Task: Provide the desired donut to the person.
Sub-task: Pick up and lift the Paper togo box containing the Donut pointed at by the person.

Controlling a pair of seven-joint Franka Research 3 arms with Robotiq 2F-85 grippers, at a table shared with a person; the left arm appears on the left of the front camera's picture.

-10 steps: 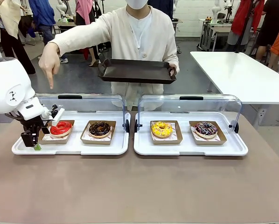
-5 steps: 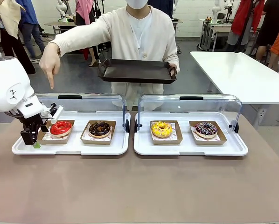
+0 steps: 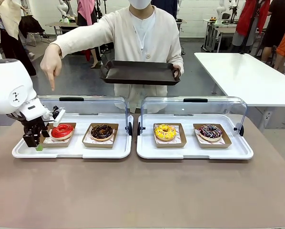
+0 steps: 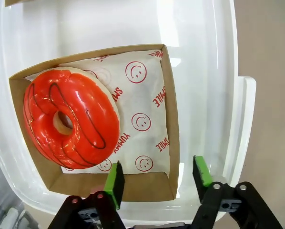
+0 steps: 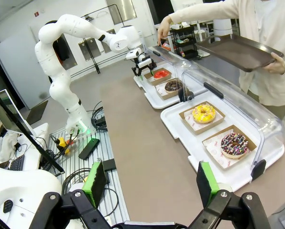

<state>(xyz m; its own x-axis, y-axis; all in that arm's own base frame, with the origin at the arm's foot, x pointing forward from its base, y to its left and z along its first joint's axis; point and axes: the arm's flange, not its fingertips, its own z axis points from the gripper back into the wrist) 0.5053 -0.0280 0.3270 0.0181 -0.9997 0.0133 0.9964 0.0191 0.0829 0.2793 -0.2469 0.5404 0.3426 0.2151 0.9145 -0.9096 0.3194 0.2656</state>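
Brown tabletop (image 3: 133, 191). Left gripper (image 4: 158, 177): fingers closing, empty, straddling side wall of brown cardboard boat (image 4: 172, 119), likely to pinch it; red-glazed ring donut (image 4: 71, 119) just beyond inner finger, below person's pointing hand (image 3: 50, 62). Right gripper (image 5: 149, 183): spread, idle. Black serving tray (image 3: 140, 72) held out to receive

Front camera faces the person (image 3: 142, 33) at twelve o'clock; left wrist camera hangs close over the red donut (image 4: 71, 119), which the distant right wrist view shares.
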